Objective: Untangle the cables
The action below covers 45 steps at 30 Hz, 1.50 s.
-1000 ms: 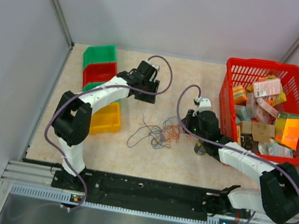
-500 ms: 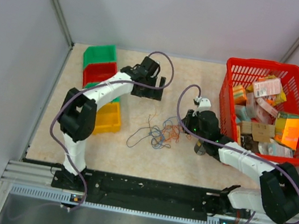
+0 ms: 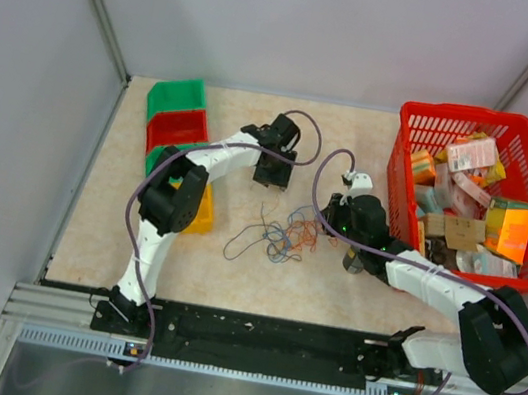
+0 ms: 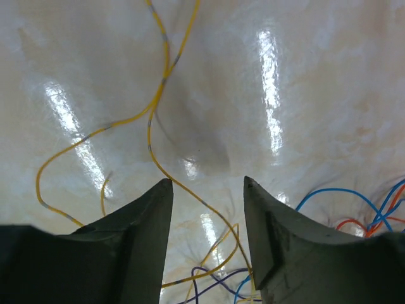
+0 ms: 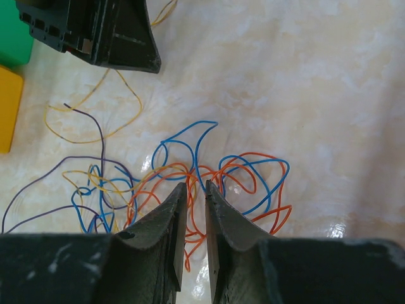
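Observation:
The cables [image 3: 283,233] lie in a loose tangle of thin blue, orange, purple and yellow wires on the table's middle. My left gripper [image 3: 272,173] hangs just behind the tangle. In the left wrist view it [image 4: 207,183] is open, and a yellow wire [image 4: 158,95] runs on the table between the jaws. My right gripper [image 3: 333,219] is at the tangle's right edge. In the right wrist view it [image 5: 195,185] stands over orange and blue loops [image 5: 240,174] with the jaws a narrow gap apart. Wires pass under that gap.
Green [image 3: 177,99], red [image 3: 176,127] and yellow [image 3: 203,210] bins stand at the left. A red basket [image 3: 460,116] full of packets stands at the right. Walls close the table at back and sides. The left gripper's body [image 5: 107,31] shows in the right wrist view.
My left gripper has swung right from beside the bins and come down close behind the tangle. The right arm has not moved, but the far end of the tangle has shifted slightly to the right.

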### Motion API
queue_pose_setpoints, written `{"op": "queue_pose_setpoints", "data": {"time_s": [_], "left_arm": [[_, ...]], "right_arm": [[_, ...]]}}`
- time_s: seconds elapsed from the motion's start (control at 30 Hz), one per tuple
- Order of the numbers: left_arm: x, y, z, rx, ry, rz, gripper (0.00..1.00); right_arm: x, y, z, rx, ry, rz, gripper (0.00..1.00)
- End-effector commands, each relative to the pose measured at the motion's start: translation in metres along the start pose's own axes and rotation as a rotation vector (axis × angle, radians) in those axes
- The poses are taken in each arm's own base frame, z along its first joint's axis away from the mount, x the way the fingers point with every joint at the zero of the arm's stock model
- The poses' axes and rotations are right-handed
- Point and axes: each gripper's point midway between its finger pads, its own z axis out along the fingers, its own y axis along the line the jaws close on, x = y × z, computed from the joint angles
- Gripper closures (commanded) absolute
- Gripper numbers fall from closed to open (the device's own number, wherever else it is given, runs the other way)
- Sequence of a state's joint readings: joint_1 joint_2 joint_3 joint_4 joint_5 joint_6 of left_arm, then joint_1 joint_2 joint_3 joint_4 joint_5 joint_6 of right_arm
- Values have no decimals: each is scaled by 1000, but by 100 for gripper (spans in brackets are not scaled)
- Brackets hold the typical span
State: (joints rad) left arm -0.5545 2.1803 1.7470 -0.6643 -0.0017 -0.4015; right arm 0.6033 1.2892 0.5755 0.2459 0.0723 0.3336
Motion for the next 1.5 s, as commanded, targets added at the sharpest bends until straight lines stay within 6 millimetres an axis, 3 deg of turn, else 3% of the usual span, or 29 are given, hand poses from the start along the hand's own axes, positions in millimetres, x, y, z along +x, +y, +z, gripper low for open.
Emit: {"op": "queue_pose_setpoints", "data": {"time_s": [0.0,0.07,0.13,0.17,0.3,0.37,0.47,0.7,0.93,1.0,1.23,1.33,1.47], "left_arm": [[-13,7,-10,-44,-57,-8,54],[-15,10,-15,-61,-74,-15,72],[-22,12,-30,-75,-113,-7,96],[-28,13,-42,-76,-142,-3,100],[-50,11,-107,-33,-269,15,100],[-58,13,-155,-9,-362,26,100],[-56,23,-206,-14,-470,44,100],[-17,68,-272,-99,-633,15,100],[18,119,-324,-237,-841,-71,100],[26,126,-324,-238,-870,-115,100],[42,138,-257,-230,-785,-191,100],[35,149,-245,-226,-814,-233,100],[21,168,-242,-241,-887,-256,100]], "right_arm": [[-17,4,-3,-24,-61,12,82],[-17,4,-2,-24,-61,12,83],[-16,4,-3,-22,-58,10,83],[-17,4,-3,-22,-60,12,83],[-17,2,-3,-11,-62,10,83],[-16,2,-4,-10,-61,7,83],[-17,2,-5,-10,-66,11,83],[-17,2,-5,-10,-64,12,83],[-15,3,-4,-20,-59,13,83],[-15,3,-3,-21,-57,15,83],[-12,3,-1,-20,-51,16,83],[-12,2,-1,-14,-48,15,83],[-11,2,-1,-17,-47,15,83]]}}
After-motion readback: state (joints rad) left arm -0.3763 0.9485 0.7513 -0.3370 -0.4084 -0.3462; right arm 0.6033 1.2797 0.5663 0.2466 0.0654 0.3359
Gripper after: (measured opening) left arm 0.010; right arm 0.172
